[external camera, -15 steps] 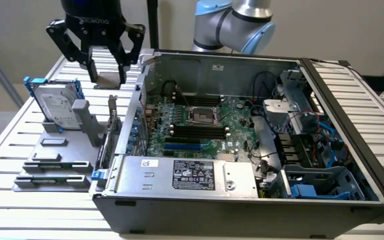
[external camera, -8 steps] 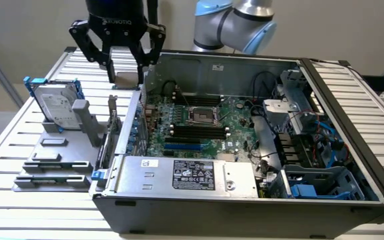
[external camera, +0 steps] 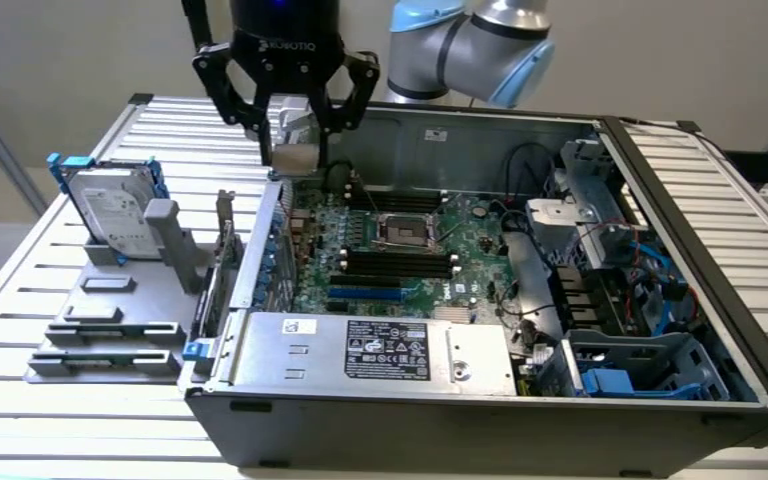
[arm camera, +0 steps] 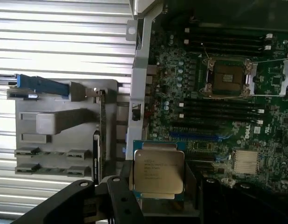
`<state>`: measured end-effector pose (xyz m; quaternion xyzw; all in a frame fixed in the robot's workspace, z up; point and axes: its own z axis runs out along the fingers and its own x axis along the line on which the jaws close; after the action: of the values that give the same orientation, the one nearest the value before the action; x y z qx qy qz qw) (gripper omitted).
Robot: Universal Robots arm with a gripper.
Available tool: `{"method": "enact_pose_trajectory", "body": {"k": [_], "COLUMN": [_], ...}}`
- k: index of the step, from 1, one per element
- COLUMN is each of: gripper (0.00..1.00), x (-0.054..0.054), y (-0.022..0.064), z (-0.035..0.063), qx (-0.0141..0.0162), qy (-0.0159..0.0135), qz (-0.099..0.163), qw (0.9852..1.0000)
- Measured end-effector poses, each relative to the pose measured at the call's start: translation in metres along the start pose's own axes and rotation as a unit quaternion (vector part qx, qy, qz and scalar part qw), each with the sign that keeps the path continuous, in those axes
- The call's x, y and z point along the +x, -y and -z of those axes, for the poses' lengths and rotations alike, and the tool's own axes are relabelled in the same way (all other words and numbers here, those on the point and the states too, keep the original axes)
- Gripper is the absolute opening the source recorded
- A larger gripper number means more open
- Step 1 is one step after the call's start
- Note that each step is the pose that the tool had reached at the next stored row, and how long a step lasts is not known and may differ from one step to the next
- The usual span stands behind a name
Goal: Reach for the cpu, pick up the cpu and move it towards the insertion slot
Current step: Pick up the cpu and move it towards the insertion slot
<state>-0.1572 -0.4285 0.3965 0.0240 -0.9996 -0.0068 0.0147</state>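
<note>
In the exterior view, the gripper point(external camera: 291, 150) hung above the open case's point(external camera: 491, 425) back left corner, fingers clamped on the cpu point(external camera: 299, 157), though the chip was hard to make out there. The insertion slot point(external camera: 404, 228) lay well apart on the motherboard point(external camera: 471, 265).

In the wrist view, the cpu point(arm camera: 159, 171) sat between the fingers point(arm camera: 120, 196), apart from the insertion slot point(arm camera: 228, 77).

insertion slot point(external camera: 404, 232) uncovered, case wall point(external camera: 272, 215) beside hand point(external camera: 293, 150)

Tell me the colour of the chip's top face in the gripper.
Shiny silver with a pale rim, printed text on it; the chip shows best in the wrist view.
</note>
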Motion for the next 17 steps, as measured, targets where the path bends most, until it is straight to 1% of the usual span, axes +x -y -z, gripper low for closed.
{"method": "enact_pose_trajectory", "body": {"k": [12, 17], "gripper": [0.54, 0.54], "x": [-0.055, -0.073], "y": [-0.0145, -0.0253], "z": [-0.0067, -0.0099], "qx": [0.0, 0.0], "qy": [0.0, 0.0], "qz": [0.0, 0.0], "qw": [1.0, 1.0]}}
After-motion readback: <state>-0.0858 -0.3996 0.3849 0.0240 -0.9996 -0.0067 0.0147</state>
